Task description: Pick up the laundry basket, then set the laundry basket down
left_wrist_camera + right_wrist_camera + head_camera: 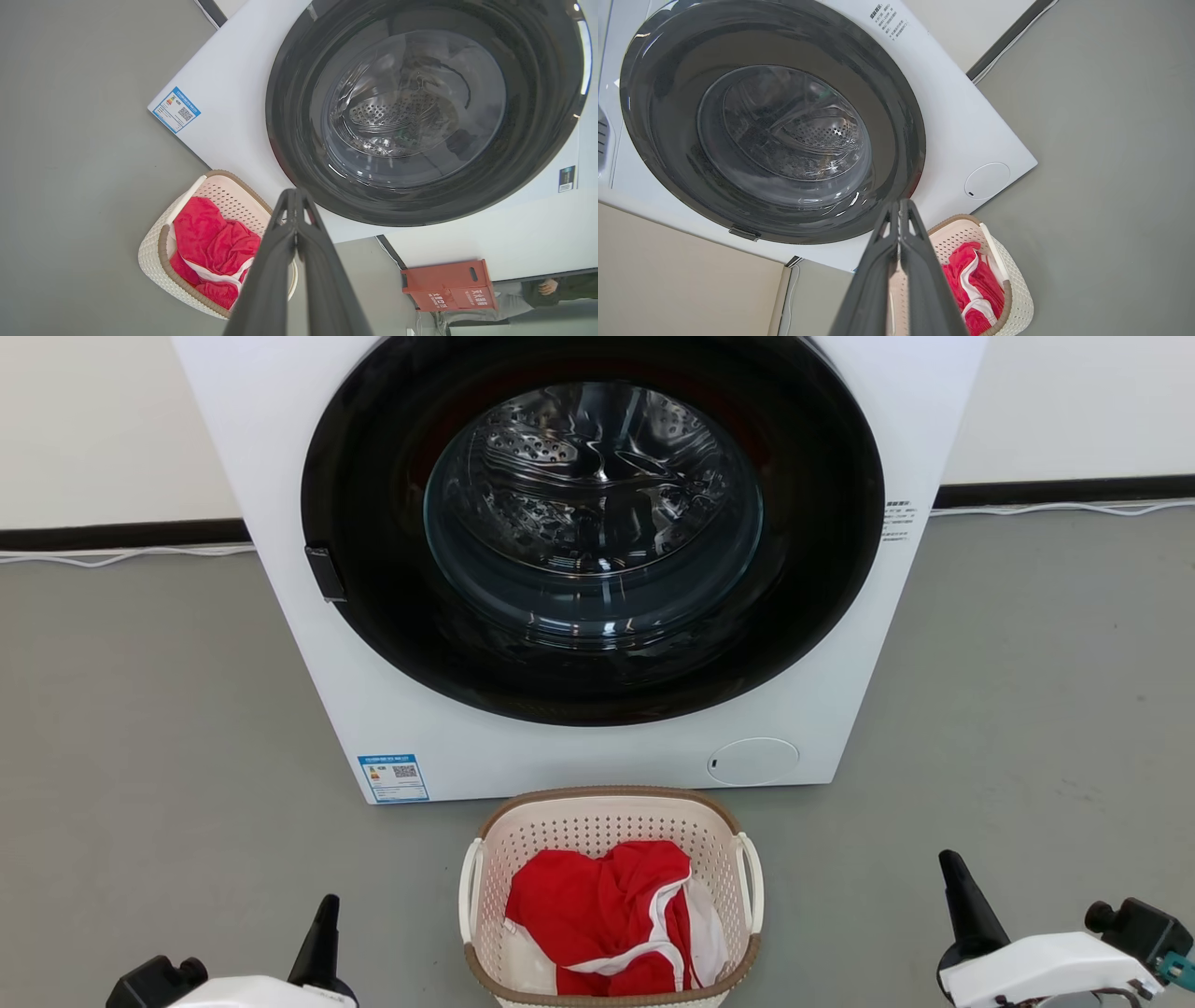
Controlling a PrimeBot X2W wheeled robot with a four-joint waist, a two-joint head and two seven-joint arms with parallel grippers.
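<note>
Currently, head view: laundry basket [597, 821] on floor [187, 756], bottom centre, below washing machine [597, 765]; left gripper [327, 905] and right gripper [954, 873] flank it, apart.
Left wrist view: fingers [275, 252] pressed together, empty.
Right wrist view: likewise.
Fits pre-lift or post-set-down; handles [470, 887] want level hold.

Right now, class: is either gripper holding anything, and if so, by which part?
Nothing is held. The left gripper and right gripper are both shut and empty, either side of the laundry basket, whose handles are untouched.
</note>
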